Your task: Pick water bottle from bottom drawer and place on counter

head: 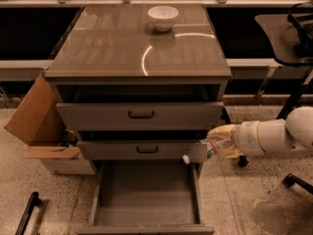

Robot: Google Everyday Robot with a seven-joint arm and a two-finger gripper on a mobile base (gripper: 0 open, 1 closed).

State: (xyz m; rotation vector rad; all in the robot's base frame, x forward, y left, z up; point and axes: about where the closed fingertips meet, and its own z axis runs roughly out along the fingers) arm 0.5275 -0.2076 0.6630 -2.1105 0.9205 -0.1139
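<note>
Step in hand, judged: carry phase, bottle out of drawer, not yet placed. Gripper (218, 143) at right front corner of cabinet (221, 94), level with middle drawer (122, 150); fingers pinching water bottle (199, 152), which lies near-horizontal, cap toward cabinet. Bottom drawer (146, 192) open at cabinet foot, floor bare. Next move calls for: raise clear of protruding upper drawer fronts, swing over bench (112, 48) atop cabinet, set down. White bowl (163, 17) at rear of cabinet top. Cardboard box (34, 116) left of cabinet, out of path.

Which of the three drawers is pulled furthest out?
The bottom drawer, its whole floor exposed; the middle drawer and top drawer, with black handles, are barely out. The gripper holds the water bottle just above its right wall.
</note>
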